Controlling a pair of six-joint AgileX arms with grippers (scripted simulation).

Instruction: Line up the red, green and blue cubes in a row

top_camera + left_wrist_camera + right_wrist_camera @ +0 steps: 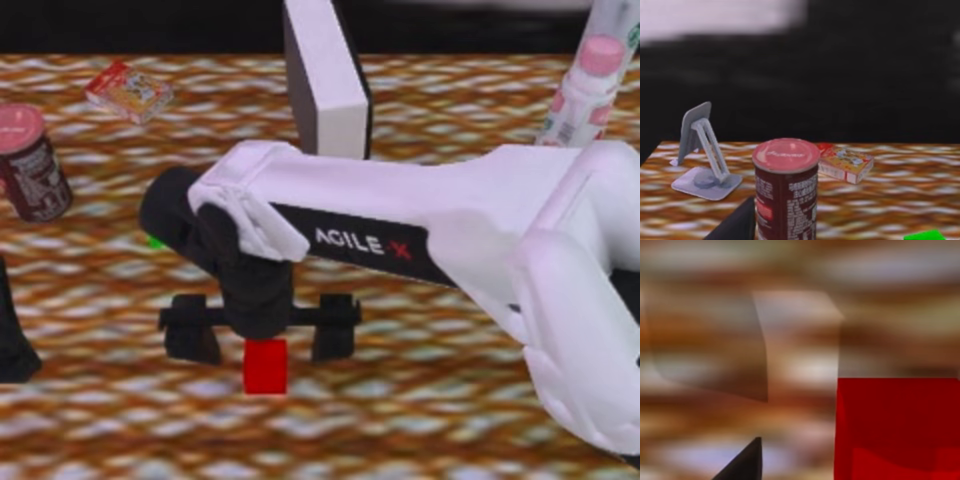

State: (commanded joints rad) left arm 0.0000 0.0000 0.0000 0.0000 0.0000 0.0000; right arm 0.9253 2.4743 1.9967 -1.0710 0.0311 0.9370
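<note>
The red cube [265, 365] sits on the table's front middle, between the spread black fingers of my right gripper [262, 342], which hangs open just over it. In the right wrist view the red cube [897, 430] fills one corner beside a dark fingertip [747, 462]. Only a sliver of the green cube [155, 242] shows, past the right arm's wrist; its corner also shows in the left wrist view [930, 235]. The blue cube is hidden. My left gripper [12, 345] stays parked at the left edge.
A dark red can with a pink lid [30, 165] [786, 190] stands at the left, close to the left gripper. A printed packet [128, 92] [846, 162] lies at the back left. A pale stand [325, 75] [702, 155] and a pink-capped bottle [590, 85] are at the back.
</note>
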